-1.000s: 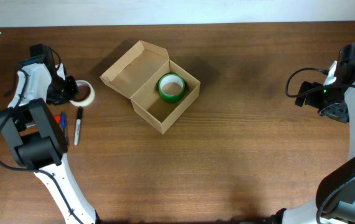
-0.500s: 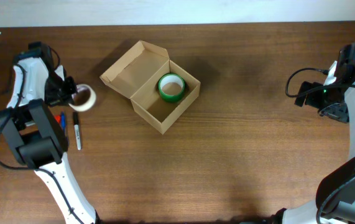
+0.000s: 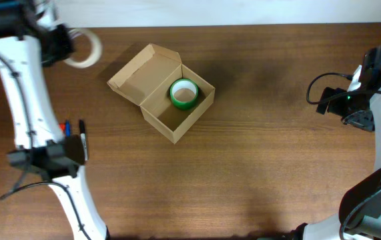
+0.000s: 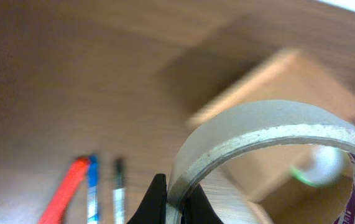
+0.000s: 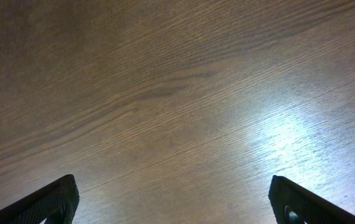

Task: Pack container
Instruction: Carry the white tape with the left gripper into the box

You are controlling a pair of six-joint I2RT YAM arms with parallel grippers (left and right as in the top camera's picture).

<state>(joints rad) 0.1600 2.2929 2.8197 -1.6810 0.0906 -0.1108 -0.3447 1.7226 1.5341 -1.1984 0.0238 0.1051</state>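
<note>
We see the container (image 3: pixel 165 113) on the table (image 3: pixel 263 167), left of centre and toward the far edge. Its flap lid is hinged open and leans to the far left. Inside it a green tape roll (image 3: pixel 183 93) lies flat against the far right corner.

Left of the box and well apart from it, the left gripper (image 4: pixel 176 202) is raised above the far-left corner of the table. It is clamped on the rim of a white tape roll (image 3: pixel 85 48), one finger inside the ring and one outside. The left wrist view is blurred, but through it we make out the box below and beyond the roll.

Nearer on the left, a black marker (image 3: pixel 82 138) lies on the table with a red utility knife and a blue pen (image 4: pixel 92 186) just beside it.

At the far right, the right gripper (image 5: pixel 177 202) hangs over bare wood with its jaws spread wide, grasping nothing.
</note>
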